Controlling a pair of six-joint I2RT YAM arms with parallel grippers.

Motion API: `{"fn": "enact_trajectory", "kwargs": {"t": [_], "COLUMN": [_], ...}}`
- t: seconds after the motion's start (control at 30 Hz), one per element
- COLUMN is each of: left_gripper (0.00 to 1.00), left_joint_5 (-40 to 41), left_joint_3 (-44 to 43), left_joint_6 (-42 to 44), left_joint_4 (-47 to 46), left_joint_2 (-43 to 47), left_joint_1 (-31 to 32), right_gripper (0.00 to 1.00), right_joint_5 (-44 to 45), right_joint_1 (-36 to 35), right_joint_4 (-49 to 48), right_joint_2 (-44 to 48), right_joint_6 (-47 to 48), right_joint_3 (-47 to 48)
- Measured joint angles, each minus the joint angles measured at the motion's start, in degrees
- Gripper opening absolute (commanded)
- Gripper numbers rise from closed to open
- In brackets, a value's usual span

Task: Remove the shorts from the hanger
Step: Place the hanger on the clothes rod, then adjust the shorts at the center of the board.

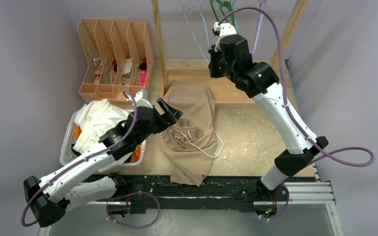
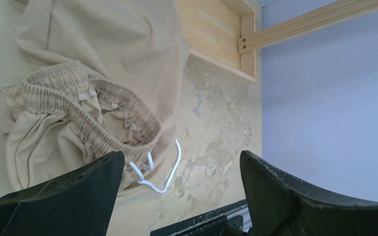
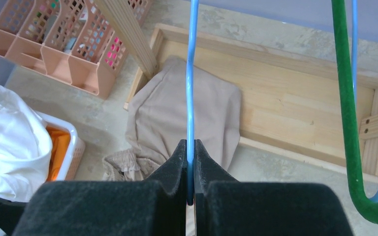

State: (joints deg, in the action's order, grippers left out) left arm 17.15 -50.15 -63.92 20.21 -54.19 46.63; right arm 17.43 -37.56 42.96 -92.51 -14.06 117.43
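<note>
The beige shorts (image 1: 189,132) lie crumpled on the table, off the hanger, waistband (image 2: 78,113) and white drawstring (image 2: 163,172) showing. My left gripper (image 1: 170,112) hovers open well above the shorts, with nothing between its fingers (image 2: 78,191). My right gripper (image 3: 191,147) is raised at the rack and shut on the thin wire of a blue hanger (image 3: 191,88), which hangs bare. The same beige shorts (image 3: 177,113) lie below it. White shorts (image 1: 98,120) and orange shorts (image 1: 137,153) sit piled in the basket.
A white basket (image 1: 68,147) stands at the left near edge. A pink slotted organizer (image 1: 113,54) is at the back left. The wooden rack's posts (image 1: 158,44) and base (image 1: 236,88) stand behind the shorts. A green hanger (image 3: 347,123) hangs right of the blue one.
</note>
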Motion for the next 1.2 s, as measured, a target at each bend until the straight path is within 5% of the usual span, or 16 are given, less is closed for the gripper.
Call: {"fn": "enact_trajectory", "kwargs": {"t": [0.4, 0.6, 0.93, 1.2], "left_gripper": [0.87, 0.87, 0.87, 0.88], "left_joint_5": [8.6, 12.0, 13.7, 14.1], "left_joint_3": [-3.3, -4.9, -4.8, -3.9], "left_joint_6": [0.8, 1.2, 1.4, 0.9], "left_joint_4": [7.7, 9.9, 12.6, 13.8], "left_joint_2": [2.8, 4.8, 4.8, 4.9], "left_joint_1": [0.0, 0.0, 0.0, 0.0], "right_gripper": [0.48, 0.55, 0.66, 0.92], "right_joint_5": [-5.0, -7.2, -15.0, -18.4], "right_joint_1": [0.0, 0.0, 0.0, 0.0], "right_joint_4": [-1.3, -5.1, -19.7, -25.3], "right_joint_2": [5.4, 14.3, 41.4, 52.1], "right_joint_6": [-2.1, -3.3, -11.5, -26.8], "right_joint_3": [-10.5, -18.9, -51.4, -77.9]}}
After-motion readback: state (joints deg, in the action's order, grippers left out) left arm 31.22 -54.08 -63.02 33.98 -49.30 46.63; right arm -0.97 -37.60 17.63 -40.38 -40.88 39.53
